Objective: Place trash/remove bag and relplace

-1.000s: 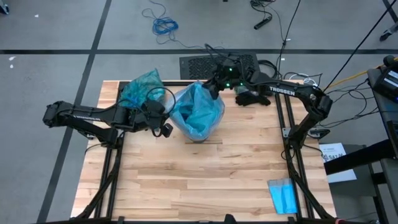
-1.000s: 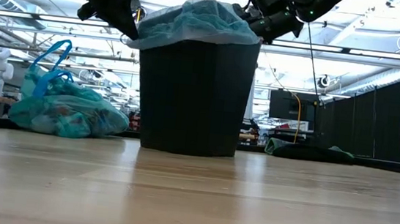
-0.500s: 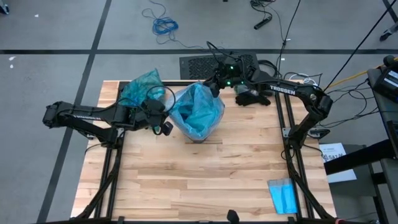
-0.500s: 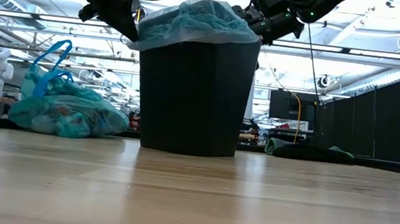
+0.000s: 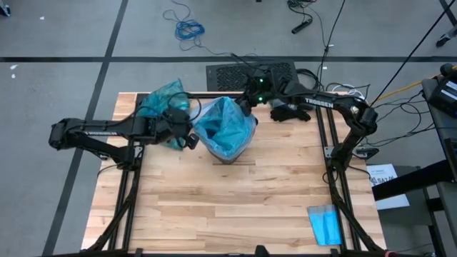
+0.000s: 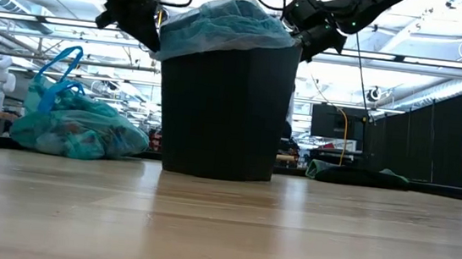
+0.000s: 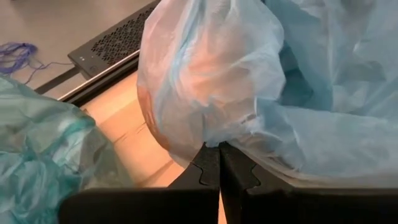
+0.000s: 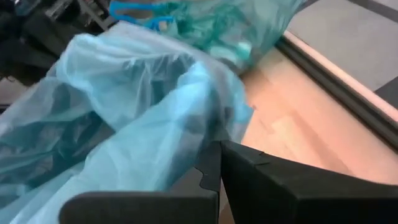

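A black bin (image 6: 225, 103) stands upright on the table's far middle. A sky-blue bag (image 5: 227, 127) lines it, with its edge folded out over the rim (image 6: 224, 28). My left gripper (image 5: 188, 137) is at the bin's left rim and is shut on the bag. At the far right rim, my right gripper (image 5: 247, 104) is also shut on the bag. The full dark teal bag (image 5: 163, 106) rests on its bottom at the far left, handles up (image 6: 60, 66). The trash is hidden. My left gripper pinches the sky-blue bag's turned-out edge (image 7: 214, 140) between its two fingers, at the bin's left rim. The fingers slant down from the table's left. The film bunches at the fingertips and drapes over the rim. My right gripper pinches a gathered fold of the sky-blue bag (image 8: 208, 138) at the bin's far right rim. Its fingers slant down from the far right. The film runs from them across the bin's mouth.
Black gloves (image 5: 289, 112) lie at the far right, beside the right arm. A small blue folded cloth (image 5: 325, 225) sits at the near right corner. The bare wood of the table's near half (image 5: 235, 207) has free room.
My left gripper has swung a little toward the table's far edge along the bin's left rim, still shut on the bag's edge. The bag stays draped over the rim.
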Available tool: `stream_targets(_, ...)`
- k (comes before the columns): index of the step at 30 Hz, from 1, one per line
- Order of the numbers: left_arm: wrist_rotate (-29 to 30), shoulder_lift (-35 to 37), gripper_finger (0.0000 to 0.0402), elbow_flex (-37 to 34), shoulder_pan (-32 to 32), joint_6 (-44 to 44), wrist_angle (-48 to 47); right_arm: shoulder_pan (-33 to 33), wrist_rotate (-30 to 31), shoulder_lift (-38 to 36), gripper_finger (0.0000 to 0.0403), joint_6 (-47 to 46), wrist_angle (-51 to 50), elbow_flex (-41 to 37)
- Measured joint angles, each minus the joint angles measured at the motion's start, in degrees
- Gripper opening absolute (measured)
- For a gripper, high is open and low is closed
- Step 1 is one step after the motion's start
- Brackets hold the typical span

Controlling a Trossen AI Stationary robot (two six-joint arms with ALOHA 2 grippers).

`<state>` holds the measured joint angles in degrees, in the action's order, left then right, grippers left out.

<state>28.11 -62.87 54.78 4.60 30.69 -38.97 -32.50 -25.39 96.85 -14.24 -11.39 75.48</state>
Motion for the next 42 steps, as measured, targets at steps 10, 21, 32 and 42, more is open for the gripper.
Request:
stream_targets(10,-12.06,-0.02,0.0,-4.76,5.05,-2.68,7.51,0.62,-0.35,0.17,0.0,-1.35,-1.15,-2.27)
stream_targets(21,-13.66,-0.02,0.0,-5.27,6.9,-4.34,7.43,1.84,7.94,-4.11,0.0,-2.89,-2.72,-4.52)
stream_targets(32,-15.08,-0.02,0.0,-5.27,6.86,-5.09,8.31,7.34,13.48,-18.6,0.0,-1.51,-14.35,-4.52)
stream_targets(42,-16.96,-0.02,0.0,-5.27,6.86,-6.57,8.88,19.61,22.56,-25.99,0.0016,-8.25,-26.44,-4.5)
